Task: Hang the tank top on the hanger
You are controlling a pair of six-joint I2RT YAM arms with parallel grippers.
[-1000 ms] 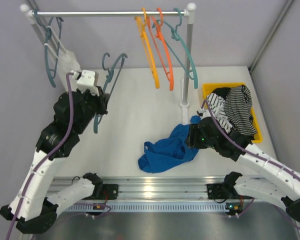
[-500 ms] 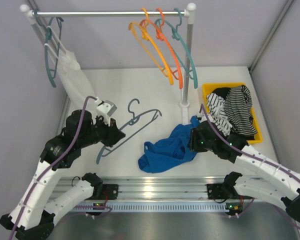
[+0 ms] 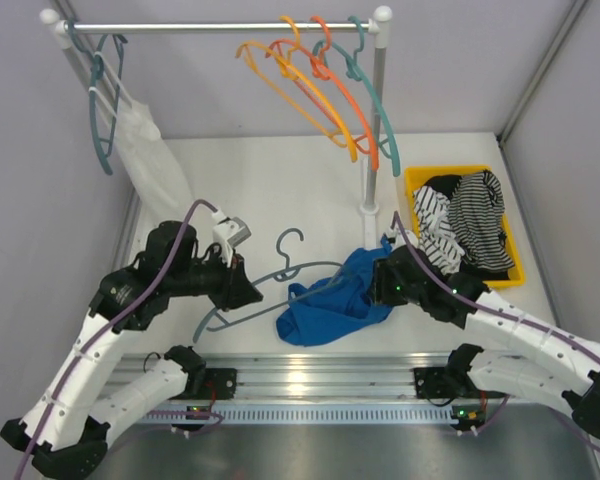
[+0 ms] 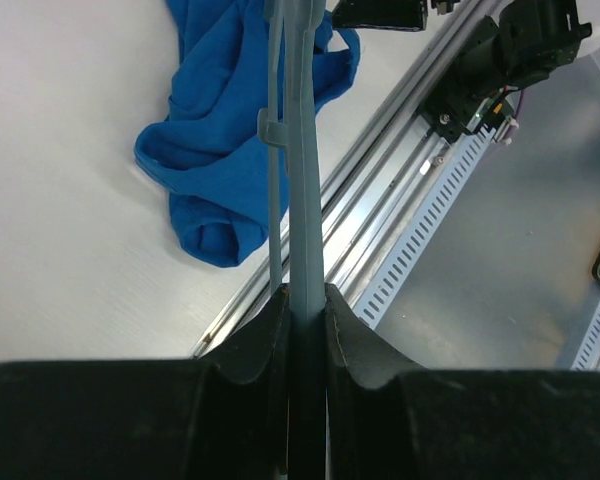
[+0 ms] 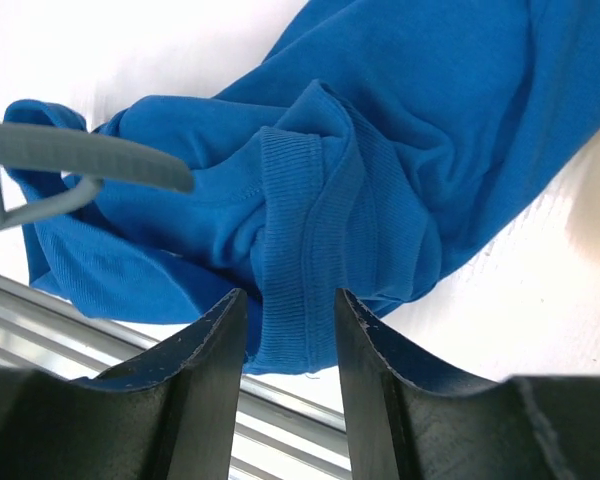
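The blue tank top (image 3: 330, 305) lies crumpled on the table near the front edge. It also shows in the left wrist view (image 4: 230, 150) and the right wrist view (image 5: 380, 150). My left gripper (image 3: 242, 290) is shut on the slate-teal hanger (image 3: 285, 272) and holds it low, hook up, with one arm reaching over the top's left part. The hanger bar (image 4: 302, 200) is pinched between the left jaws (image 4: 306, 300). My right gripper (image 3: 380, 285) is open, its jaws (image 5: 290, 310) straddling a ribbed hem of the top. The hanger's end (image 5: 80, 155) shows beside it.
A rack post (image 3: 372, 150) stands just behind the top. Orange hangers (image 3: 320, 95) and a teal one hang on the rail above; more teal hangers (image 3: 100, 110) and a white garment (image 3: 145, 150) hang at left. A yellow bin (image 3: 420, 180) holds striped garments (image 3: 470, 215). A metal rail (image 3: 310, 375) runs along the front.
My left arm has carried the hanger down from the rack and rightward to the tank top. The right gripper has stayed at the top's right side. The orange hangers are swinging.
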